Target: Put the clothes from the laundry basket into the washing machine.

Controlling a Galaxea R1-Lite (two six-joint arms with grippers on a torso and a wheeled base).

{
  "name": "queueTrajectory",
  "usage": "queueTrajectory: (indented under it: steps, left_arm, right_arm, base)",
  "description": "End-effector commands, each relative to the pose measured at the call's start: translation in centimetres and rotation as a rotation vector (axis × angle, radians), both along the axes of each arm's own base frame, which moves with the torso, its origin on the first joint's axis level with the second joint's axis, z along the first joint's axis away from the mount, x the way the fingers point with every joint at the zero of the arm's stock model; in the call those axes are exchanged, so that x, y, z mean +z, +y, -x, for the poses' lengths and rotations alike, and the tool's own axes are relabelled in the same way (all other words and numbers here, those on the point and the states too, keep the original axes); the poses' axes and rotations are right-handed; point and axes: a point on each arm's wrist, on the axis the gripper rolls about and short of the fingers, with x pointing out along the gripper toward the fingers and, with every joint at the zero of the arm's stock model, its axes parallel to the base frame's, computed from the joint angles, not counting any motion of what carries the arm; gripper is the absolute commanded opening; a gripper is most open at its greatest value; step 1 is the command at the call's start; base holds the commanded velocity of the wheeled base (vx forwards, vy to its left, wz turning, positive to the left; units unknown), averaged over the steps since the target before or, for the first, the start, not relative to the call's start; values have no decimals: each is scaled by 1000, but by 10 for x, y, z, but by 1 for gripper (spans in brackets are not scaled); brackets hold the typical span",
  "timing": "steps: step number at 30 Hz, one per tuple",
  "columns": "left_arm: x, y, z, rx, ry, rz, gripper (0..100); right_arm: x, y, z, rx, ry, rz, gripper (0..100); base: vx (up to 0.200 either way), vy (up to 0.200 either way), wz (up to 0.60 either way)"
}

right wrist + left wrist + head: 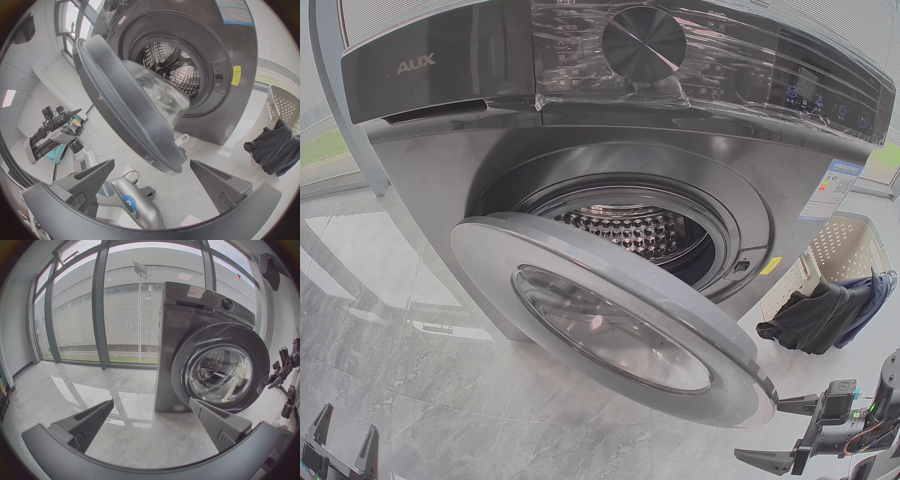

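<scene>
First garment next
My right gripper and left gripper gape empty; clothes drape the laundry basket rim beside the washing machine; I should skirt the open door, pinch deep.

The washing machine bears a logo, an energy label and a yellow sticker.

You are in what looks like a demo or test room. The washing machine stands alone on polished grey floor tiles before floor-to-ceiling windows, and plastic film covers its control panel.
</scene>
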Motion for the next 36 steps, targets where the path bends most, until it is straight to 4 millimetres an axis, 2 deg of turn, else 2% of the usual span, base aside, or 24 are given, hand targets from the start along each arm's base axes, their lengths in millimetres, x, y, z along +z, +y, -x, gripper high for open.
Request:
queueTrajectory:
  steps: [1, 3, 9, 14, 21, 25, 29, 31, 32, 33, 36]
  left_arm:
    - [-4, 0, 0, 1, 6, 0, 100]
    - [-4, 0, 0, 1, 6, 2, 100]
    - [-4, 0, 0, 3, 6, 3, 100]
    - [-4, 0, 0, 3, 6, 3, 100]
    - [-4, 0, 0, 0, 6, 2, 100]
    - [-4, 0, 0, 0, 6, 2, 100]
    - [-4, 0, 0, 1, 6, 2, 100]
    - [-4, 0, 0, 1, 6, 2, 100]
    - [-4, 0, 0, 1, 6, 2, 100]
    - [-4, 0, 0, 1, 6, 2, 100]
    - [-4, 0, 0, 0, 6, 2, 100]
  right_arm:
    - [8, 3, -10, -33, -23, -14, 100]
    - [12, 9, -16, -33, -28, -19, 100]
    - [23, 29, -36, -19, -35, -26, 100]
    - [18, 32, -28, 25, -17, -14, 100]
    - [-1, 3, -3, 3, 8, 24, 100]
    - [-11, -7, 0, -36, 28, 66, 100]
    - [-8, -17, -25, -194, 21, 110, 100]
    - [-2, -16, -39, -234, 11, 98, 100]
    - [-1, -15, -40, -236, 11, 98, 100]
    - [5, -12, -53, -257, -2, 89, 100]
    - [8, -2, -66, -247, 3, 90, 100]
  base:
    - [-200, 0, 0]
    - [-200, 0, 0]
    - [0, 0, 0]
    - [0, 0, 0]
    - [0, 0, 0]
    - [0, 0, 0]
    - [0, 0, 0]
    - [0, 0, 0]
    - [0, 0, 0]
    - [0, 0, 0]
    - [0, 0, 0]
